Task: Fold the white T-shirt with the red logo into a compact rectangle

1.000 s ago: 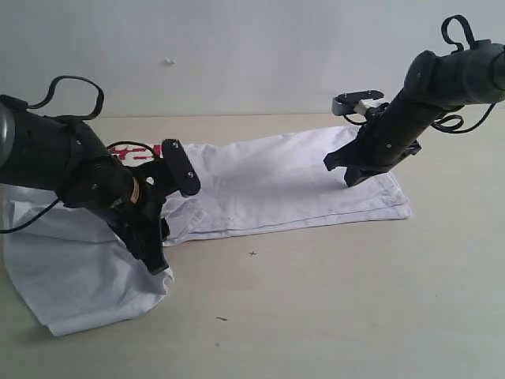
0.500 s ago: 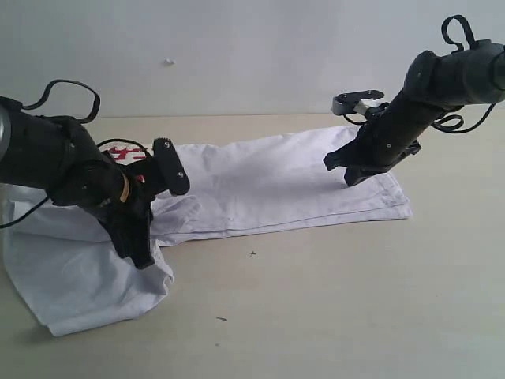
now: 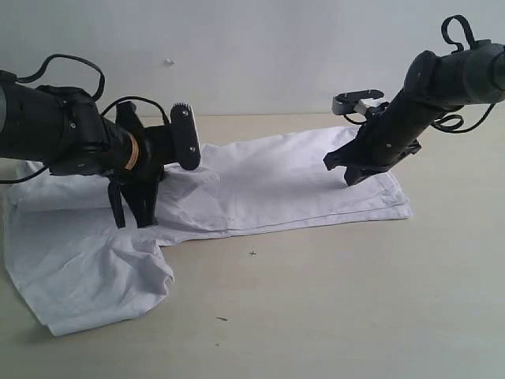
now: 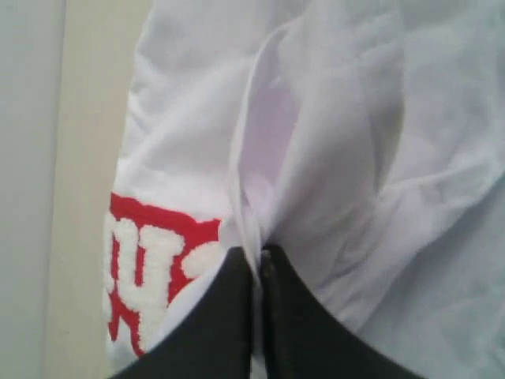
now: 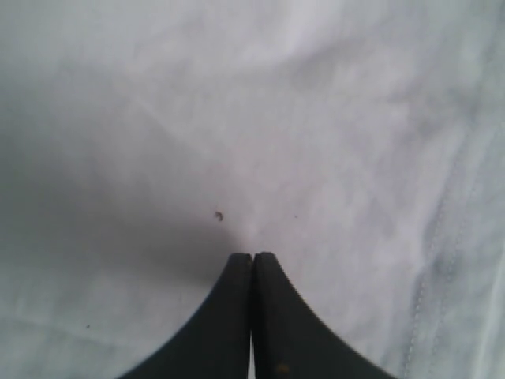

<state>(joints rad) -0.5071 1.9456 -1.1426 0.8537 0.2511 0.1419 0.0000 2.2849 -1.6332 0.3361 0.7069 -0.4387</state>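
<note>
L gripper [image 4: 259, 259] clamped on a fold of the white T-shirt [image 3: 260, 185], just beside its red lettering [image 4: 146, 272]; R gripper [image 5: 252, 257] clenched, empty, tips on shirt's opposite end.

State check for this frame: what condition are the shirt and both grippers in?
white T-shirt: partly folded into a long band, left end loose and rumpled.
left gripper: shut, pinching a ridge of the shirt beside the red logo.
right gripper: shut, holding nothing, tips at the shirt's right end.
</note>
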